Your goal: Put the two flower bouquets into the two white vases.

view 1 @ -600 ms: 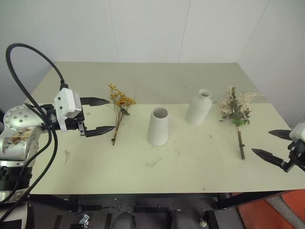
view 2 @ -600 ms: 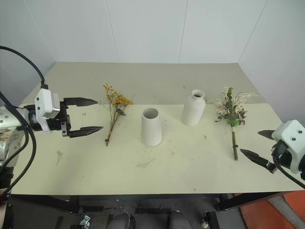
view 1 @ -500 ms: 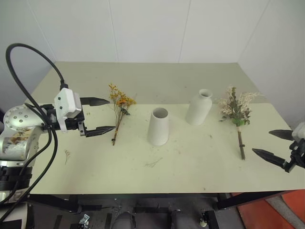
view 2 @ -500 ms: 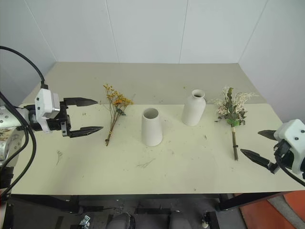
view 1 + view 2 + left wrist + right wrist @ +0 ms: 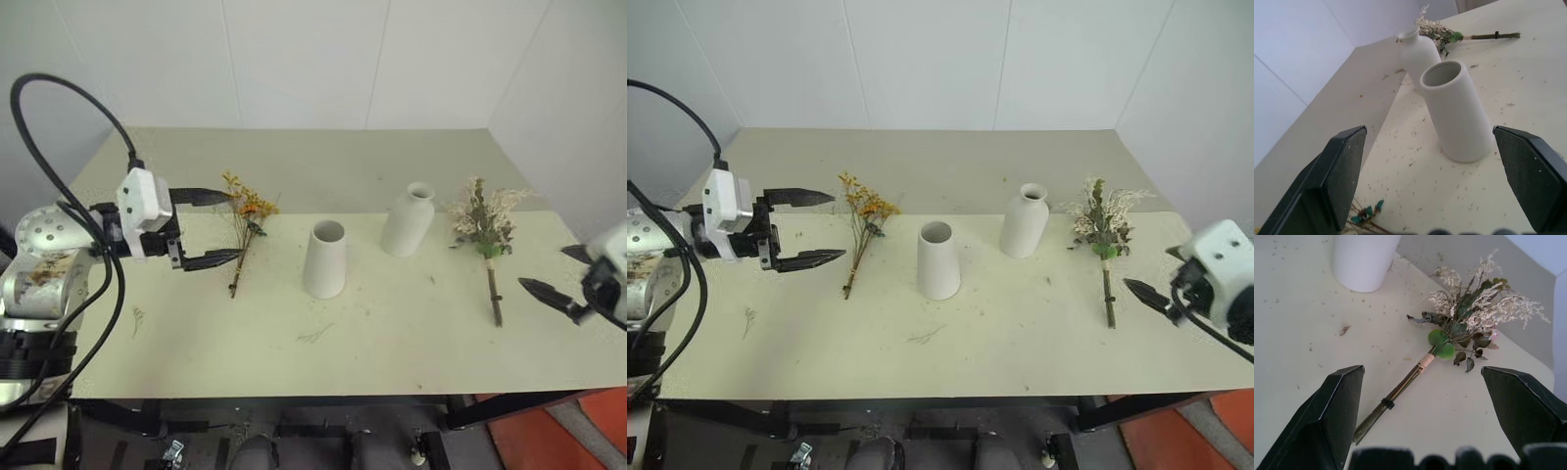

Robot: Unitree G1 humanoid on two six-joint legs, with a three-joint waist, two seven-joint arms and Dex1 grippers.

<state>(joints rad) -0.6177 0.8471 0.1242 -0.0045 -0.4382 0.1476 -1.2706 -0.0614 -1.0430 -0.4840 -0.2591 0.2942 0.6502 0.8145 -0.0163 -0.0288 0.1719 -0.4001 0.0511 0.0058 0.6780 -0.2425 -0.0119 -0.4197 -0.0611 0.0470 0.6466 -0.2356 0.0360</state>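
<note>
A thin bunch of yellow-orange flowers (image 5: 245, 227) lies flat on the table, left of the cone vase (image 5: 325, 259). My left gripper (image 5: 235, 224) is open, its fingertips high above the table with nothing between them. The bottle vase (image 5: 409, 219) stands right of the cone vase. The bushy cream-white bouquet (image 5: 485, 227) lies further right, its stem (image 5: 1400, 391) pointing at the front edge. My right gripper (image 5: 542, 266) hovers open just right of that stem. The left wrist view looks past the cone vase (image 5: 1454, 115) to the bottle vase (image 5: 1418, 51).
The pale table (image 5: 392, 333) is strewn with small dried crumbs and a loose twig (image 5: 315, 335). White walls close the back and right sides. The table's right edge (image 5: 578, 245) runs close beside my right gripper.
My left gripper has moved a little right and away from the front edge, still open. My right gripper has moved away from the front edge, alongside the cream bouquet's stem.
</note>
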